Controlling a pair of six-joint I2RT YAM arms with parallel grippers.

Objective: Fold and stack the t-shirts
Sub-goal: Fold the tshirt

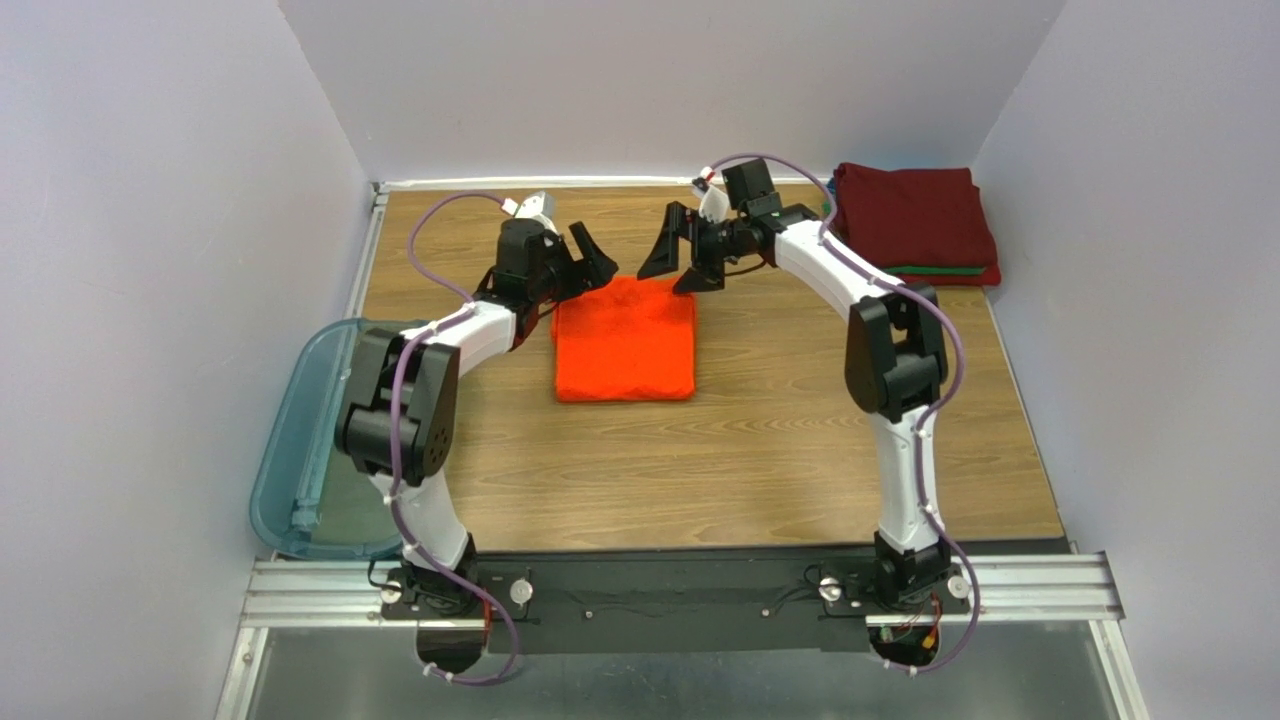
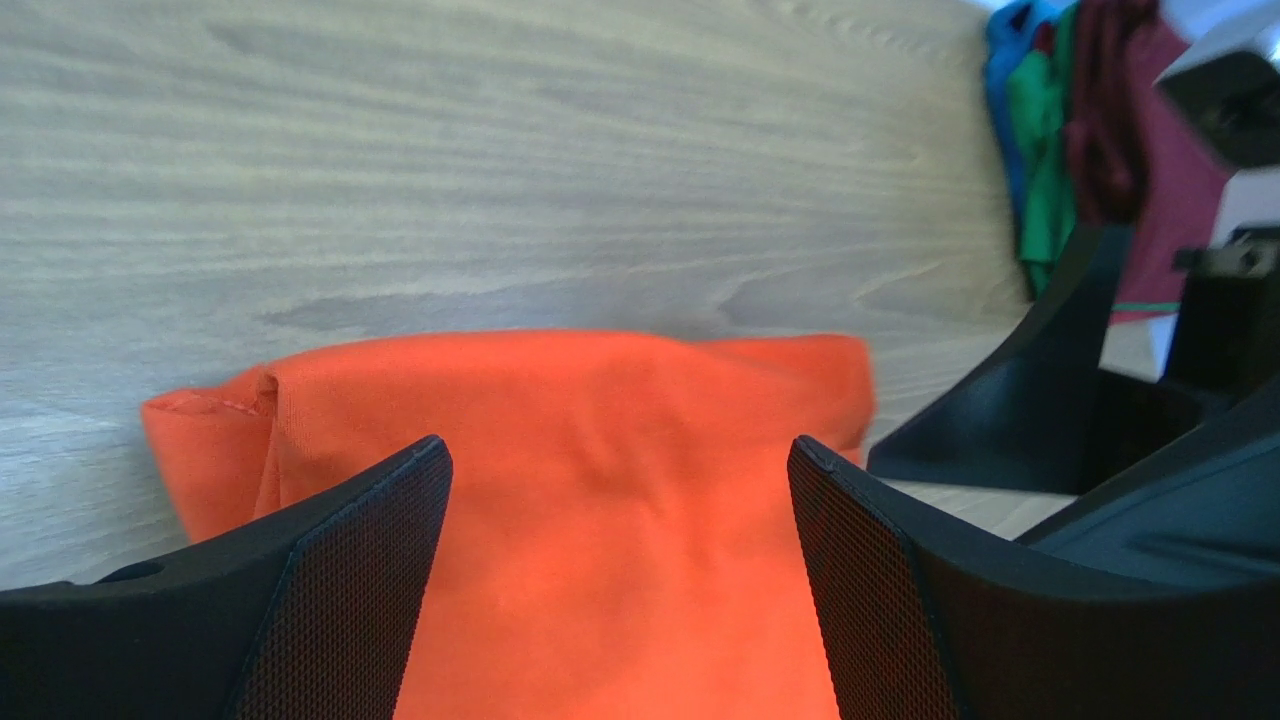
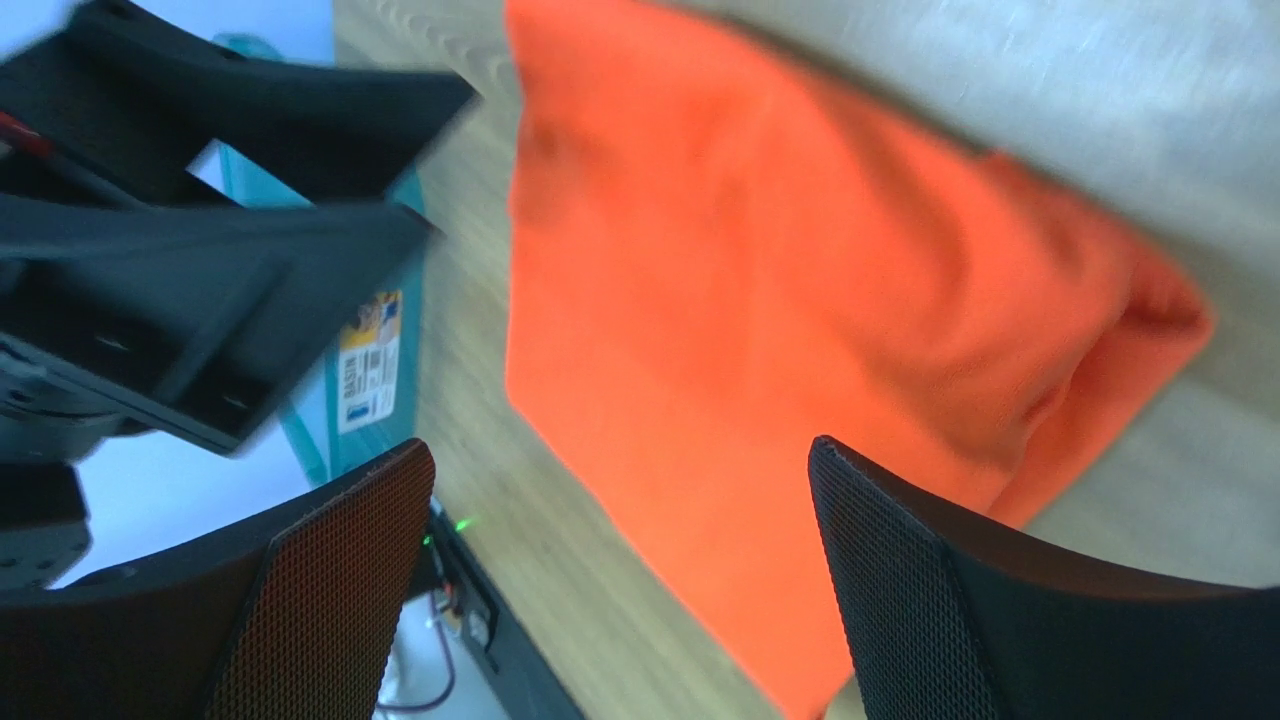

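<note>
The orange t-shirt [image 1: 625, 345] lies folded into a rectangle in the middle of the table; it also shows in the left wrist view [image 2: 601, 495] and the right wrist view [image 3: 781, 300]. My left gripper [image 1: 583, 258] hovers open and empty over its far left corner. My right gripper [image 1: 679, 255] hovers open and empty over its far right corner. A stack of folded t-shirts, dark maroon [image 1: 914, 218] on top with green and red edges below, sits at the far right corner; it also shows in the left wrist view [image 2: 1104, 135].
A translucent blue-grey plastic bin [image 1: 308, 443] stands off the table's left edge beside the left arm. White walls enclose the table at the back and both sides. A metal rail [image 1: 676, 588] runs along the near edge.
</note>
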